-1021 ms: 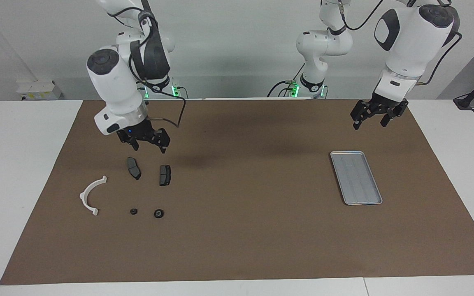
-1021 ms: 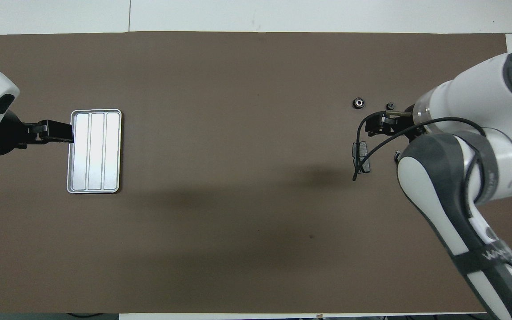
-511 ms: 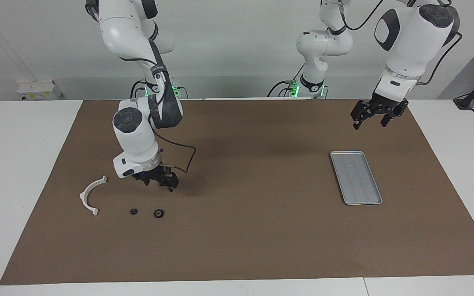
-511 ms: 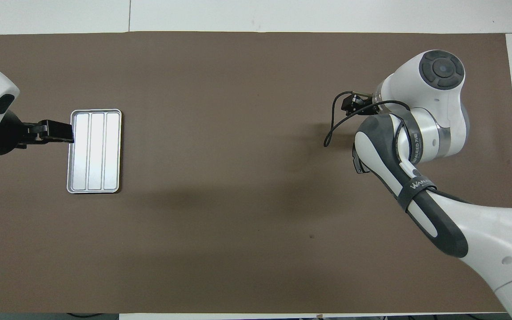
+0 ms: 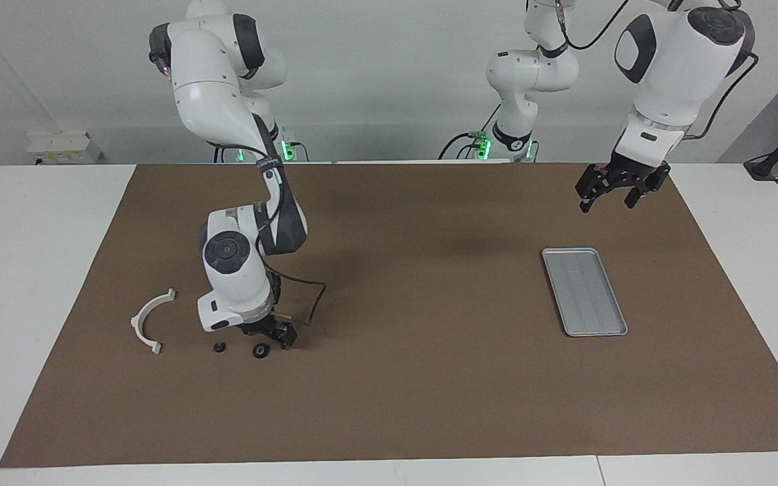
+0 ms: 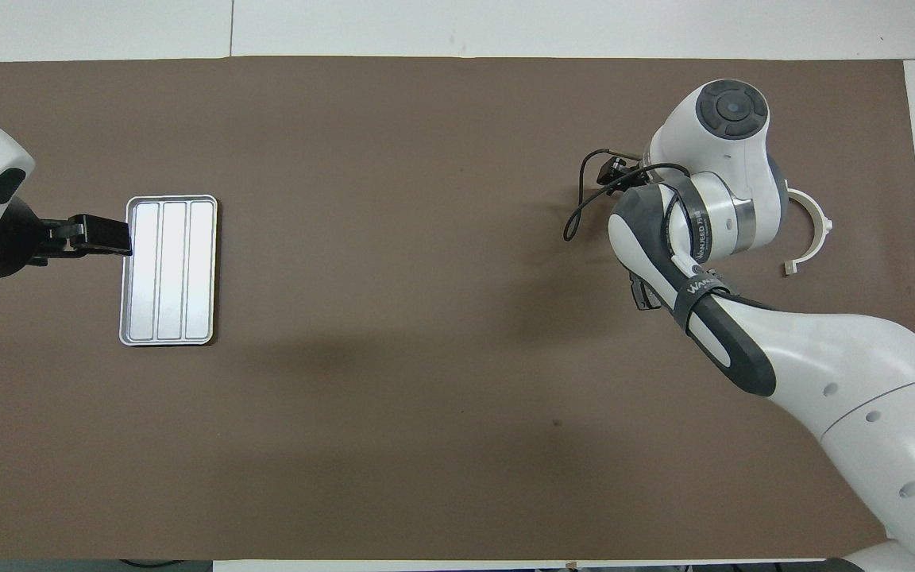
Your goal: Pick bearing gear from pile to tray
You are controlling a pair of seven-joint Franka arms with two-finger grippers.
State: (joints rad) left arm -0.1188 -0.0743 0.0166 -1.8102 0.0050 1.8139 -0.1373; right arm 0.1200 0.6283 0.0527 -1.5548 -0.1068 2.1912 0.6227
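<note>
The pile lies toward the right arm's end of the mat. Its larger black ring, the bearing gear [image 5: 261, 350], lies beside a smaller black ring [image 5: 218, 348] and a white plastic arc [image 5: 149, 317]. My right gripper [image 5: 269, 337] is down low at the mat, open, right at the larger ring and a little nearer to the robots. The right arm hides one dark plate and part of the other in the facing view. In the overhead view it covers the rings, and an edge of one plate [image 6: 638, 292] shows. The silver tray [image 5: 583, 290] is empty. My left gripper [image 5: 610, 192] waits open in the air beside the tray.
A brown mat [image 5: 416, 378] covers the table. The white arc also shows in the overhead view [image 6: 813, 230] next to the right arm's wrist. The tray [image 6: 169, 270] lies toward the left arm's end, with the left gripper [image 6: 104, 236] at its edge.
The right arm has swung from over the two dark plates out over the black rings and dropped nearly to the mat. The left arm has not moved.
</note>
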